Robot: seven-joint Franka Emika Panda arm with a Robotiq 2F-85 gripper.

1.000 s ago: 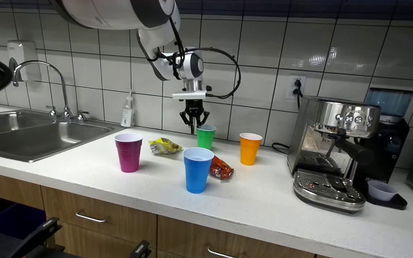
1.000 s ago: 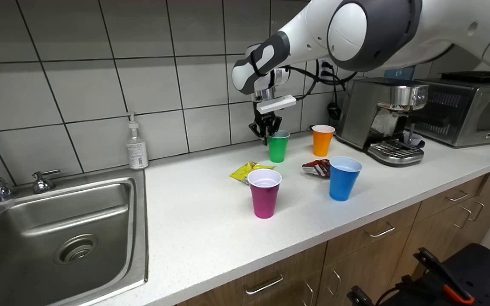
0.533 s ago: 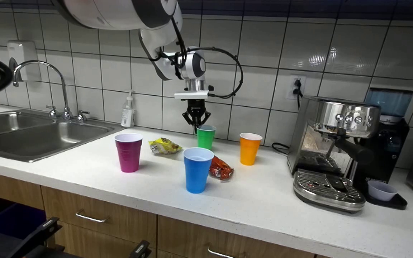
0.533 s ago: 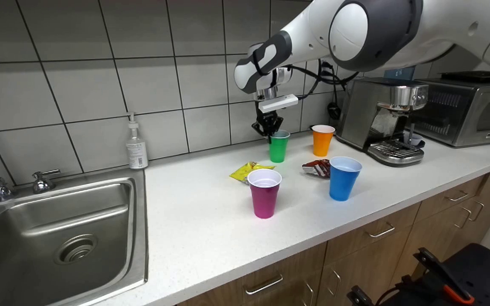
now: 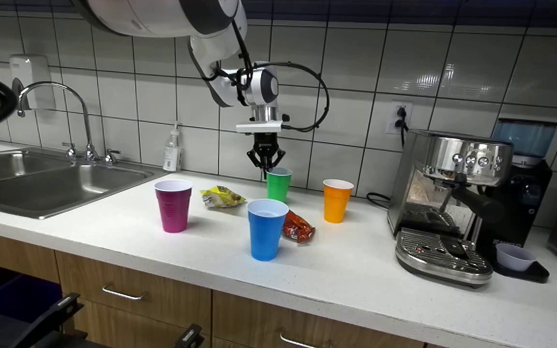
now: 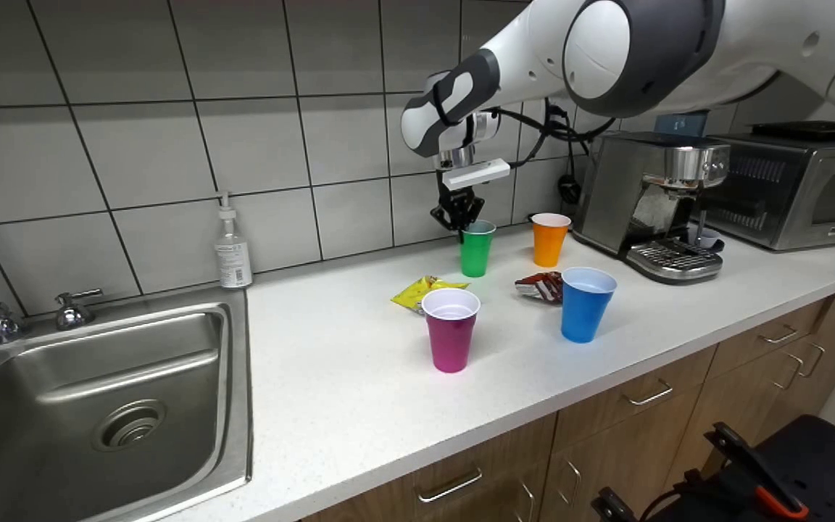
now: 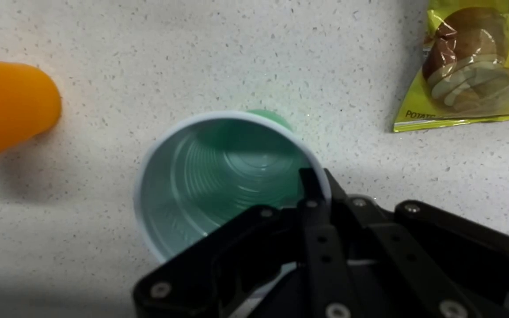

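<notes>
My gripper [image 5: 266, 173] is shut on the near-upright green cup [image 5: 278, 187] by its rim. In the wrist view the gripper [image 7: 320, 183] has one finger inside the green cup [image 7: 223, 181] and one outside, with the white rim between them. The cup looks empty inside. Whether its base touches the counter, I cannot tell. An orange cup [image 5: 336, 203] stands beside it, also in the wrist view [image 7: 11, 106]. A yellow snack bag [image 5: 222, 197] lies on its other side, also in the wrist view [image 7: 471, 62].
A blue cup [image 5: 265, 237], a purple cup [image 5: 174, 208] and a red snack bag [image 5: 299, 227] are on the white counter [image 6: 345, 406]. A tiled wall stands close behind the gripper. A sink [image 6: 236, 406], soap bottle [image 6: 233, 250] and coffee machine [image 5: 447, 193] are nearby.
My gripper has moved slightly right in both exterior views and its fingers have come onto the green cup's rim. The cup has shifted very slightly right and up. Other objects have not moved.
</notes>
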